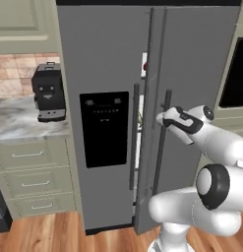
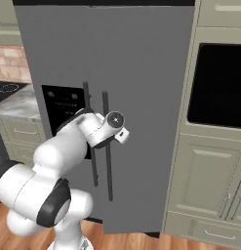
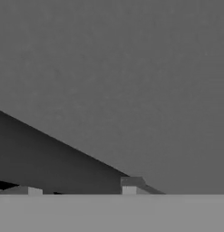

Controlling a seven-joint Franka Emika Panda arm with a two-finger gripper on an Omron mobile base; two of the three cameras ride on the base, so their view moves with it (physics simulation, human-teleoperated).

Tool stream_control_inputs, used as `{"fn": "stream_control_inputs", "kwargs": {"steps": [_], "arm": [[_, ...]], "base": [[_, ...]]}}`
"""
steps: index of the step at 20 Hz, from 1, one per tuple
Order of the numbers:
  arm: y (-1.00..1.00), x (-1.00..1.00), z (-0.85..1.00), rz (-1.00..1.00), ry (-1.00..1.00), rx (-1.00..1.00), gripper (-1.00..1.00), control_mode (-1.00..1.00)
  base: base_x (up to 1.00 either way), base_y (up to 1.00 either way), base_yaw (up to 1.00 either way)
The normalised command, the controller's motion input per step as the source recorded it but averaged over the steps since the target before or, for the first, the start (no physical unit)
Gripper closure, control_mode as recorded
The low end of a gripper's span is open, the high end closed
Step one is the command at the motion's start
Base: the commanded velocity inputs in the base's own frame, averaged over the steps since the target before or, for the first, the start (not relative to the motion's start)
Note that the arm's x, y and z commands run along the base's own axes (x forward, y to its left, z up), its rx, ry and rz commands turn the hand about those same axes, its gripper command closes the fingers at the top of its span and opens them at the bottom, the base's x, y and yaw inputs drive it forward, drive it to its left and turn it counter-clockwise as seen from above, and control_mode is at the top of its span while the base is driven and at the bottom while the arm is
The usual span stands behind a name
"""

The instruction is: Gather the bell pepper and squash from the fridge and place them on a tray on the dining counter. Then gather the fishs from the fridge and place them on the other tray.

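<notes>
The grey two-door fridge [image 1: 108, 59] [image 2: 131, 58] stands right in front of me. Its right door hangs slightly ajar, and a narrow gap [image 1: 141, 118] shows between the doors. A small red bit [image 1: 145, 66] sits in that gap; I cannot tell what it is. My gripper [image 1: 161, 118] [image 3: 81, 189] is at the right door's dark vertical handle [image 1: 164, 135] [image 2: 106, 161]. In the hand view the handle [image 3: 50, 158] runs as a dark slanted bar between my fingertips [image 3: 129, 186], against the grey door. Whether the fingers press on it I cannot tell. The squash, trays and dining counter are out of view.
A black coffee machine [image 1: 48, 93] stands on the marble worktop [image 1: 19, 125] with pale green drawers [image 1: 29, 182], left of the fridge. A built-in oven [image 2: 219, 83] and green cabinets [image 2: 205, 185] flank the right side. Wooden floor [image 1: 44, 236] lies below.
</notes>
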Motion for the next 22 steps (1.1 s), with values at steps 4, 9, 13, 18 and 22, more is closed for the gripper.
{"fn": "stream_control_inputs", "kwargs": {"steps": [4, 9, 13, 18, 22], "arm": [[-1.00, -0.41, -0.26, -0.10, 0.00, 0.05, 1.00, -1.00], [-1.00, -0.49, -0.28, -0.09, 0.00, 0.05, 1.00, -1.00], [-1.00, -0.67, -0.14, -0.03, -0.20, 0.01, 1.00, -1.00], [-0.66, -0.96, 0.06, 0.00, -0.69, -0.02, -1.00, -1.00], [0.07, -1.00, 0.74, -0.04, -0.83, -0.03, -1.00, -1.00]], "base": [[0.00, 0.00, 0.00], [0.00, 0.00, 0.00], [0.00, 0.00, 0.00], [0.00, 0.00, 0.00], [0.00, 0.00, 0.00]]}}
